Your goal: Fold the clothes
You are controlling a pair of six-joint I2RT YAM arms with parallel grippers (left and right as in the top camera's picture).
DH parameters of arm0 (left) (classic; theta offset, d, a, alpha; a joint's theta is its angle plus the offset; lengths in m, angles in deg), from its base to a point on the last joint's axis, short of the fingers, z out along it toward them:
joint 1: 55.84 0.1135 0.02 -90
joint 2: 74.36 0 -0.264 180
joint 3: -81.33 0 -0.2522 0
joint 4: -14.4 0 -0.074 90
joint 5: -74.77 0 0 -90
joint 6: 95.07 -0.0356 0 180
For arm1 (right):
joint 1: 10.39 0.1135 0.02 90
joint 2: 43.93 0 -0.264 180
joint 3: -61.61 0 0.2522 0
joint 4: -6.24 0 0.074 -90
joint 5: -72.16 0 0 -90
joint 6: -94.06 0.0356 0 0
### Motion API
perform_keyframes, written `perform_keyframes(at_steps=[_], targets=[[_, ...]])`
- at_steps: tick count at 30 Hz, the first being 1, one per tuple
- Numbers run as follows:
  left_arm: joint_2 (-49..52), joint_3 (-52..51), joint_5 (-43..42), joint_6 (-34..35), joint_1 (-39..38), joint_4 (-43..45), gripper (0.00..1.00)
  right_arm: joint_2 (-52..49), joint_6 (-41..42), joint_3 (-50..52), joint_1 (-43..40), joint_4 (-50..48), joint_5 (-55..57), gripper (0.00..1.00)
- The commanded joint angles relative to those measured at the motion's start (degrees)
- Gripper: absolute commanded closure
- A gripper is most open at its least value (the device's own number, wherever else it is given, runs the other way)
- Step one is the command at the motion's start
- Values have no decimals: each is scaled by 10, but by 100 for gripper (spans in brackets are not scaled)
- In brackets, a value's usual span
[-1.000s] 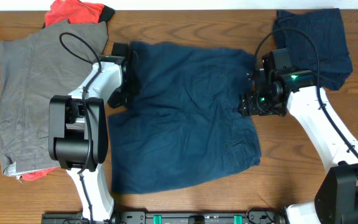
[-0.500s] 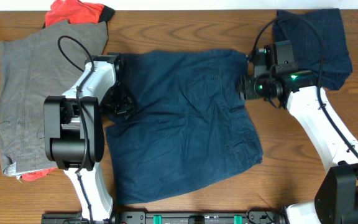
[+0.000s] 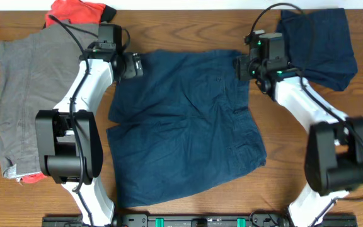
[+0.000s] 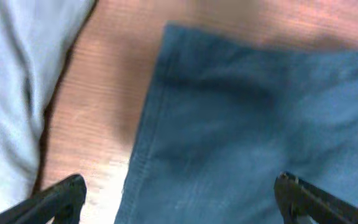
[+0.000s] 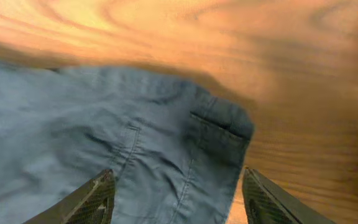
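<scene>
Left end effector (image 3: 137,65) and right end effector (image 3: 238,66) are gaping empty over neighbouring corners of the navy shorts (image 3: 181,120). Limp, light cloth is probably wanting seam-edge pinches.

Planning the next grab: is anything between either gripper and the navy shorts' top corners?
Nothing visible. The left gripper hangs open above the top-left corner of the navy shorts, the right gripper open above the top-right corner. The grey shorts and the other navy garment lie off to the sides.
</scene>
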Motion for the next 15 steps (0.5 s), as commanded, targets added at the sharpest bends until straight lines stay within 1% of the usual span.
perform_keyframes(at_steps=[1,7,10,11,12,13,14,15], targets=[[33,4,-24,-40,2,41,2,-24,-5,-8,1,-19,6,36],[73,4,-24,-42,5,139,2,-34,-20,-8,0,-45,22,36],[94,4,-42,-42,5,173,1,-34,-20,-8,0,-68,21,39],[100,4,-51,-42,5,183,0,-35,-20,-8,0,-75,21,41],[107,4,-61,-42,5,193,2,-37,-20,-8,2,-83,21,44],[110,4,-67,-42,5,200,4,-40,-19,-8,3,-89,21,50],[114,4,-67,-42,5,205,8,-43,-19,-8,4,-95,21,58],[114,4,-67,-42,4,205,11,-46,-16,-8,5,-97,21,69]])
